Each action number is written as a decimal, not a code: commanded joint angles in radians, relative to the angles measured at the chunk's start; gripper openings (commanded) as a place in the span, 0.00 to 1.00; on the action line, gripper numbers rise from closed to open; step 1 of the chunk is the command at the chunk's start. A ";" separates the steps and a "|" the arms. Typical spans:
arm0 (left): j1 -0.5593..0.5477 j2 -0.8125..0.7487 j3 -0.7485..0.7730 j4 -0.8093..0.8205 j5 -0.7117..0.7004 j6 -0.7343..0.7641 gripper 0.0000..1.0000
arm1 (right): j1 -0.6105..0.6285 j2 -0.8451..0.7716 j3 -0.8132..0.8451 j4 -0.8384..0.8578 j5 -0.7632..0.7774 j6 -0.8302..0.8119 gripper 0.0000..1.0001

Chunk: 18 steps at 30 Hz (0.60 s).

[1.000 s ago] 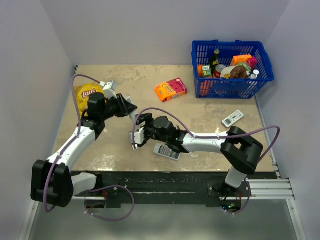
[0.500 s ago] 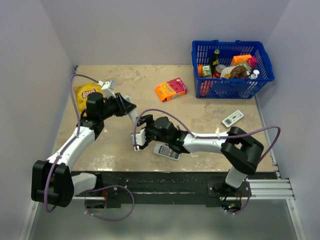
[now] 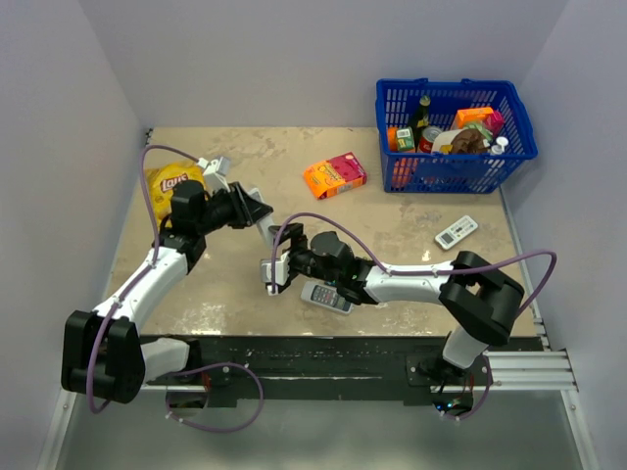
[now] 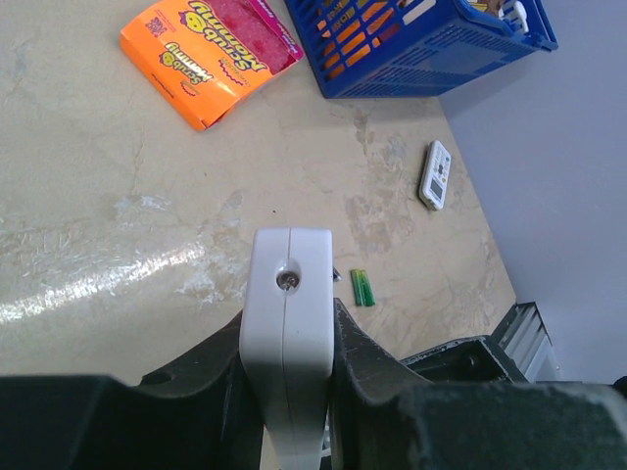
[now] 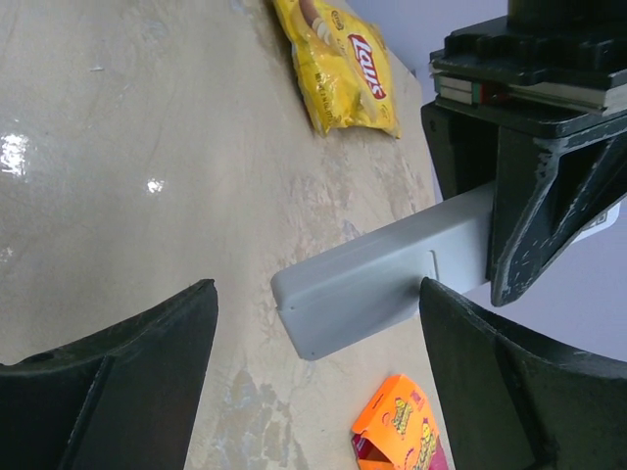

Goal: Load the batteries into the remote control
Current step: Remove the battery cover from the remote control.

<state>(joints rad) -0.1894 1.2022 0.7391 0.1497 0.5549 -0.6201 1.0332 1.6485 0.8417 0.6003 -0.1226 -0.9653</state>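
The remote control (image 4: 289, 294), a slim plain white stick, is clamped between the fingers of my left gripper (image 4: 289, 315) and pointed out over the table. From above, the remote control (image 3: 263, 225) juts from the left gripper (image 3: 253, 208) toward the right arm. My right gripper (image 5: 318, 289) is open wide. The remote control's (image 5: 377, 284) free end hangs beyond the right gripper's fingertips, untouched by the fingers (image 5: 147, 352). In the top view the right gripper (image 3: 276, 260) sits just below the remote's tip. I can make out the batteries in the left wrist view.
A grey-white buttoned remote (image 3: 326, 297) lies under the right forearm. A white display remote (image 3: 457, 231) sits right of centre, and a green pair (image 4: 362, 287) lies on the table. An orange box (image 3: 334, 175), blue basket (image 3: 457, 168) and Lay's bag (image 3: 168, 182) sit farther back.
The right gripper's jaws have spread wider and it has shifted a little to the right. The left gripper, still holding the remote, has edged slightly right.
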 commanded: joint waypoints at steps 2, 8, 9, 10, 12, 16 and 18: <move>-0.022 -0.003 0.031 0.048 0.066 -0.033 0.00 | 0.004 -0.026 -0.009 0.047 -0.008 0.011 0.86; -0.027 -0.001 0.036 0.040 0.063 -0.029 0.00 | 0.004 -0.013 0.003 0.020 0.001 0.004 0.86; -0.027 -0.003 0.037 0.039 0.063 -0.029 0.00 | 0.004 -0.012 0.007 0.007 0.003 0.000 0.85; -0.027 -0.004 0.037 0.039 0.065 -0.027 0.00 | 0.004 -0.009 0.014 -0.003 0.005 -0.006 0.85; -0.027 -0.006 0.037 0.037 0.062 -0.024 0.00 | 0.004 0.000 0.028 -0.040 0.006 -0.012 0.84; -0.031 -0.007 0.040 0.036 0.062 -0.020 0.00 | 0.004 0.011 0.065 -0.126 0.005 -0.026 0.84; -0.035 -0.007 0.043 0.034 0.062 -0.017 0.00 | 0.002 0.016 0.077 -0.157 0.009 -0.027 0.84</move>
<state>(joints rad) -0.2035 1.2098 0.7391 0.1356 0.5529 -0.6163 1.0340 1.6485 0.8665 0.5568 -0.1177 -0.9863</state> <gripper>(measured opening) 0.300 0.840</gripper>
